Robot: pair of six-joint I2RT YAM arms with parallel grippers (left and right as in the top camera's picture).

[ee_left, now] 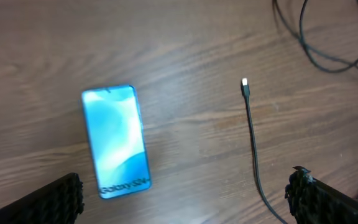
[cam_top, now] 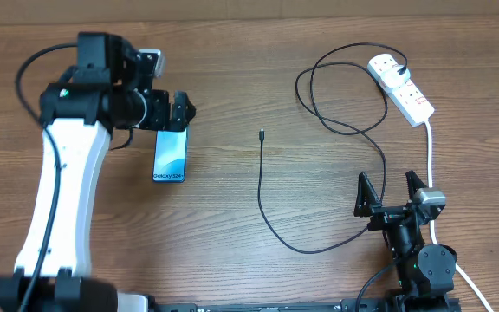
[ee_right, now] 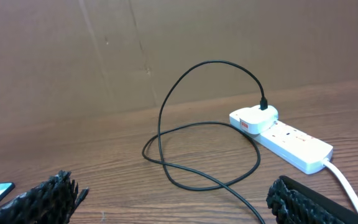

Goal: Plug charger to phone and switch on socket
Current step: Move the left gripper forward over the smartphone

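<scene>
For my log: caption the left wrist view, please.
Phone face up on table, charger tip lying apart, not yet plugged in.

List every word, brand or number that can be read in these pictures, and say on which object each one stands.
"Galaxy S24+": dark letters on the phone, near one short edge. It is clear in the overhead view and blurred in the left wrist view.
The socket shows only red marks; any print on it is too small to read.
No other text can be read in any view.
</scene>
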